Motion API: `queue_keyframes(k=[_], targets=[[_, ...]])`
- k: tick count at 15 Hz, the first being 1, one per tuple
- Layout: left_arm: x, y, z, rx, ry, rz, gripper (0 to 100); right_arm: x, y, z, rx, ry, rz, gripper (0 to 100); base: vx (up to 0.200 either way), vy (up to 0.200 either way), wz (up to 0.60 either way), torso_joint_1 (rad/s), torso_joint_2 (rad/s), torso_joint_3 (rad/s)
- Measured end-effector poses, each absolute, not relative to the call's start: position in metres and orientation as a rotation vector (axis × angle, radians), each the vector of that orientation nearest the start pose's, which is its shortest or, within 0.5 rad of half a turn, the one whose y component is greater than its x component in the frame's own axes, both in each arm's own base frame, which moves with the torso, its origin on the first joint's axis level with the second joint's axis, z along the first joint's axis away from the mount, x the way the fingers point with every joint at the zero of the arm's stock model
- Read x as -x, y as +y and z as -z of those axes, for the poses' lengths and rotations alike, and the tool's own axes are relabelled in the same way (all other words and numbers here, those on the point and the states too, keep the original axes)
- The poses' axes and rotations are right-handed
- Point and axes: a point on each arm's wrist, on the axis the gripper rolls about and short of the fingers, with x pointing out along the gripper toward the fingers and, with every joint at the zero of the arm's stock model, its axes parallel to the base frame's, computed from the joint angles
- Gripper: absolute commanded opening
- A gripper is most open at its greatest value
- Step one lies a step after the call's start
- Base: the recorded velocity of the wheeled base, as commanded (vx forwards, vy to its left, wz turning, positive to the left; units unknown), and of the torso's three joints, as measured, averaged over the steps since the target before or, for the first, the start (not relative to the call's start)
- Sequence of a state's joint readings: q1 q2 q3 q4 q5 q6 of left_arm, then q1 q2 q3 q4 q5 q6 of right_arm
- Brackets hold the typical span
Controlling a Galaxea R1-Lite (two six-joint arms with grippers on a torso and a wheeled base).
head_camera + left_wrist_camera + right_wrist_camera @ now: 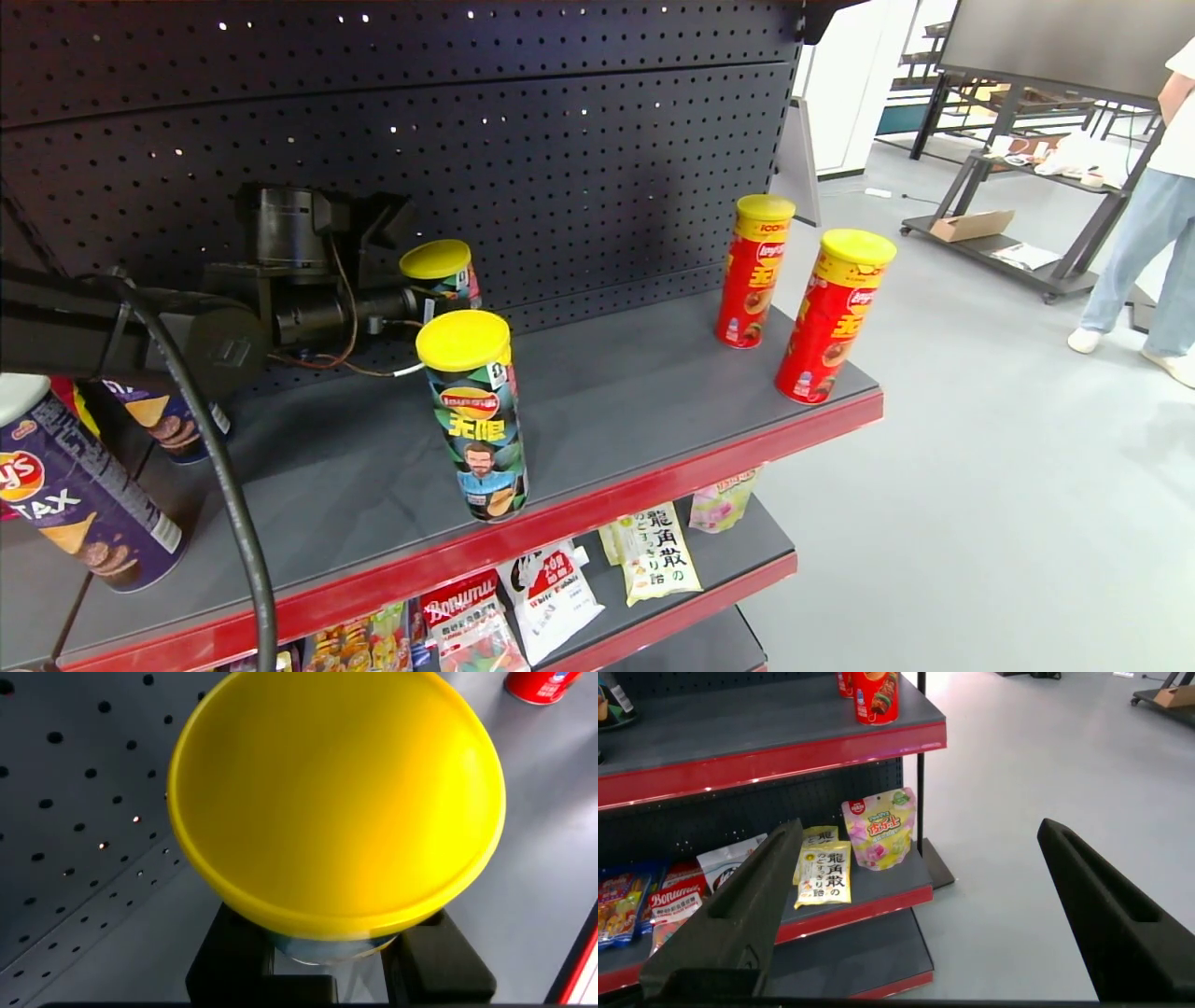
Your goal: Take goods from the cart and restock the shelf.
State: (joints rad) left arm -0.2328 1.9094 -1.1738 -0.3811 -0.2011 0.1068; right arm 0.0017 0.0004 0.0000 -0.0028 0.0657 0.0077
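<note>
Top shelf (635, 392), at pegboard (579, 168): L gripper (334, 954) clamped on yellow-lidded can (336, 803); R gripper (917, 835), jaws apart, near lower shelf (906, 881).

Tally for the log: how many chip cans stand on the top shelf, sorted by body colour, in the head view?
Red chip cans: 2
Green-and-black chip cans: 2, the rear one in the left gripper
Purple chip cans: 2
Total: 6
</note>
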Motion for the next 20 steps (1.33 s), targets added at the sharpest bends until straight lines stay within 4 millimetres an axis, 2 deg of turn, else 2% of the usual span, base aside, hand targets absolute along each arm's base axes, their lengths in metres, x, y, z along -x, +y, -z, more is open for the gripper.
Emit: queue_keyframes(k=[16, 17, 20], targets=[[-0.3631, -0.0935, -0.1843, -0.106, 0.362, 0.472, 0, 0.0228, 0.0015, -0.0758, -0.008, -0.002, -0.067, 100, 0.0, 0.0, 0.0, 0.0, 0.0, 0.0], [-0.3631, -0.0936, -0.1845, -0.106, 0.361, 0.472, 100, 0.0228, 0.0014, -0.0758, -0.008, -0.002, -0.067, 100, 0.0, 0.0, 0.0, 0.0, 0.0, 0.0], [-0.363, -0.0937, -0.1862, -0.105, 0.355, 0.473, 100, 0.0228, 0.0014, -0.0758, -0.008, -0.002, -0.067, 100, 0.0, 0.0, 0.0, 0.0, 0.0, 0.0]])
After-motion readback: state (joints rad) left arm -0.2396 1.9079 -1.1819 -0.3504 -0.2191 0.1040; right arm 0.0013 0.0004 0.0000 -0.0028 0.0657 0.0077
